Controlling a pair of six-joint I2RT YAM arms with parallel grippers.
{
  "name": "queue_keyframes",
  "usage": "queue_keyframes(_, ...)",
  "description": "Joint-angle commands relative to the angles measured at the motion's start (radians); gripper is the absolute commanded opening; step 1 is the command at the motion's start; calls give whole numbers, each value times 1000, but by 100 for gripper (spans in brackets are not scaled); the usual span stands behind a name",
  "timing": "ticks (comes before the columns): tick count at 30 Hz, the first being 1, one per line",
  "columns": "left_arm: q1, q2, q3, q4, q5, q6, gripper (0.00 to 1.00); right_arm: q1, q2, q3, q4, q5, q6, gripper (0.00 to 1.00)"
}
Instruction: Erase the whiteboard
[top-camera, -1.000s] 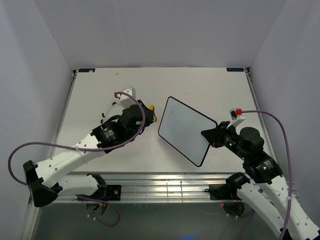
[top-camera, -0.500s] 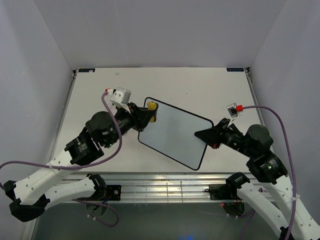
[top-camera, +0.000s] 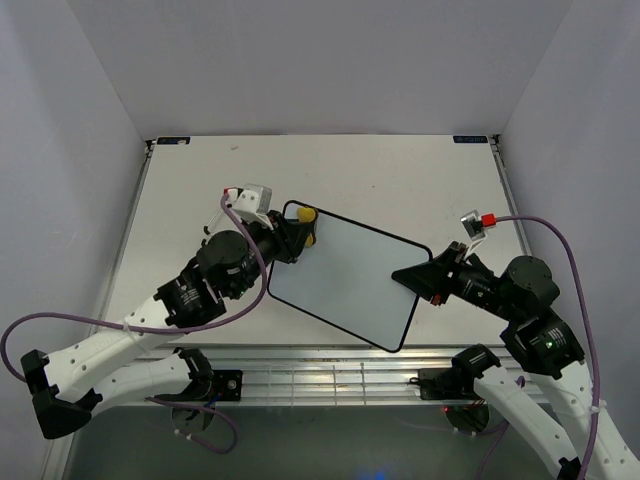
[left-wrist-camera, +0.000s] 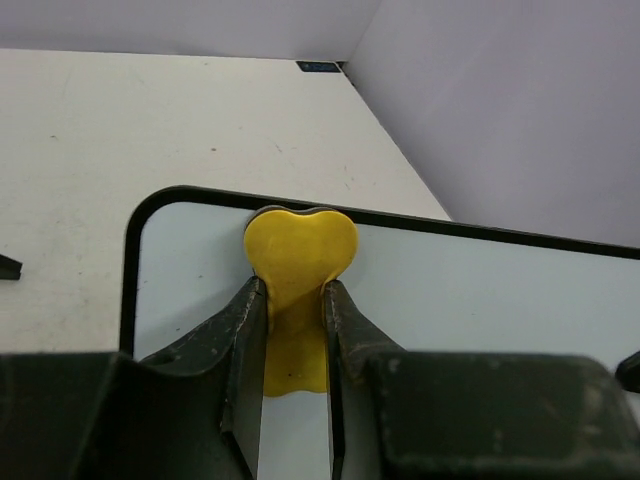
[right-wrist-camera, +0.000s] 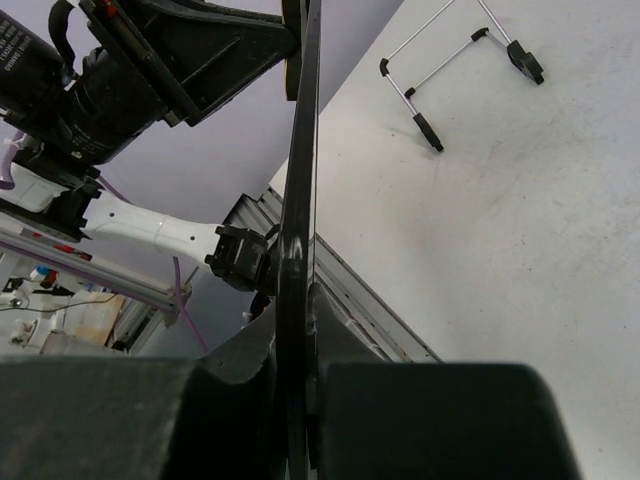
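The whiteboard sits in the middle of the overhead frame, a rectangle with a thin black rim and rounded corners, its face plain white. It's turned diagonally, the long side running from upper left down to lower right.

A yellow peanut-shaped eraser is just left of the white worktop's centre. A folding wire stand lies flat on the worktop.
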Motion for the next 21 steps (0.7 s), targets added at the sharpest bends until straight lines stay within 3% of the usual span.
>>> queue_keyframes(1, 2, -55, -44, 11, -124, -12, 0, 7, -50, 97, 178, -63, 63, 8)
queue_keyframes(14, 2, -58, -93, 50, -29, 47, 0, 7, -36, 169, 144, -47, 47, 8)
queue_keyframes(21, -60, 11, -142, 224, 75, 16, 0, 7, -23, 157, 215, -64, 87, 8)
